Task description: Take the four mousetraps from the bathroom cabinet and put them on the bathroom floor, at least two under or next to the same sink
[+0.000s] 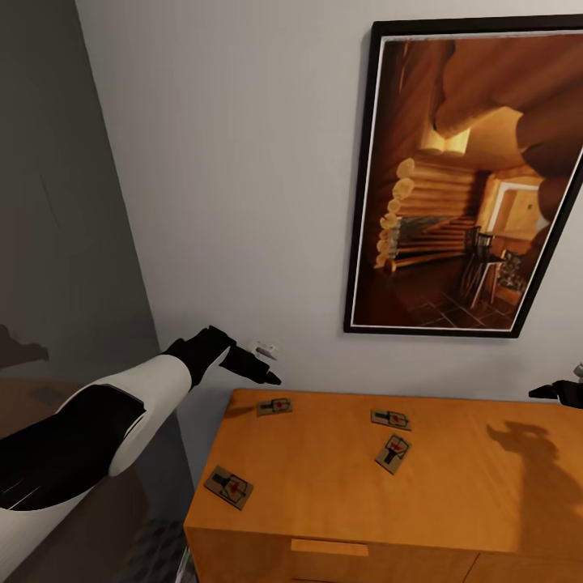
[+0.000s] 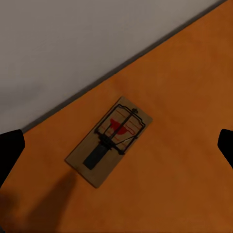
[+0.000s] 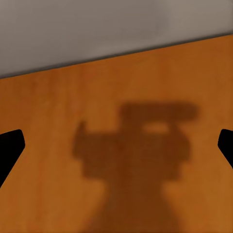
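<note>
Cabinet [image 1: 340, 486]: orange-brown wood, one drawer handle at the front edge. Its flat top carries all four mousetraps. Its right part and lower front are cut off by the frame. Set against a pale wall under a framed picture [image 1: 470, 178] of a log interior.

Left arm: white and black, reaching in over the cabinet's rear left corner. Left hand [image 1: 261, 368]: poised above the top, fingers spread wide in the left wrist view, holding nothing.

Right hand [image 1: 559, 392]: at the right edge of the head view, mostly cut off. Fingers spread apart in its wrist view, empty, over bare wood and its own shadow [image 3: 141, 150].

Mousetraps, four, none yet on the floor:
- Rear left trap [image 1: 274, 406], [image 2: 109, 141]: lies just below and slightly ahead of the left hand, close to the wall. In the left wrist view, its long axis runs diagonal to the line between the fingers, so a wrist turn looks needed before closing. Nearest to the left arm.
- Front left trap [image 1: 228, 487]: near the front left corner, within the left arm's side.
- Two centre traps [image 1: 391, 419], [image 1: 393, 453]: close together, roughly between the hands.

Bathroom floor and sink: not identifiable. Wire detail reads clearly on the rear left trap alone.
</note>
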Robot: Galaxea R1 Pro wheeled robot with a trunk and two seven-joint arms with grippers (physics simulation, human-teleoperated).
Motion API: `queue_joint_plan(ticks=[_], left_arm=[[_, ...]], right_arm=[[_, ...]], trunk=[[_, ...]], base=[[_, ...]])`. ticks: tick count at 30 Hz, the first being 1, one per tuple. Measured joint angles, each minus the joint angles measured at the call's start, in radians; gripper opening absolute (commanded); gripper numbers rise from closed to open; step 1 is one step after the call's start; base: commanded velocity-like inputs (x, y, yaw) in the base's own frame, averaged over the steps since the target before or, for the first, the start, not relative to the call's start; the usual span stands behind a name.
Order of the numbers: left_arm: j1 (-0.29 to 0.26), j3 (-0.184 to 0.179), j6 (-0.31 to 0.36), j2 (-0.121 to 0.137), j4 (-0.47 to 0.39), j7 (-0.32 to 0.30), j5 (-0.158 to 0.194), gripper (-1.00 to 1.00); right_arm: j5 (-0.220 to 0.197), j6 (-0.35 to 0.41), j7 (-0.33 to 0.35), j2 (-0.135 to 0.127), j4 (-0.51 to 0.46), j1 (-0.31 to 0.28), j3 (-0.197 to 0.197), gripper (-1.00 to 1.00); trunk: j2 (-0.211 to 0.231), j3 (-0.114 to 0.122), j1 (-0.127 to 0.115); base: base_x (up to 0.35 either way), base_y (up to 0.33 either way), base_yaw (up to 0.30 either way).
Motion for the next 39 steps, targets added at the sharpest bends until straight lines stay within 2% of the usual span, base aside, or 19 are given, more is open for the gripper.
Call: queue_joint_plan(ticks=[39], left_arm=[[0.000,0.001,-0.001,0.003,0.000,-0.001,0.000,1.00]], right_arm=[[-0.001,0.000,0.000,-0.002,0.000,0.000,0.000,1.00]], trunk=[[-0.273,-0.122,0.150]], base=[[0.000,0.000,0.000]])
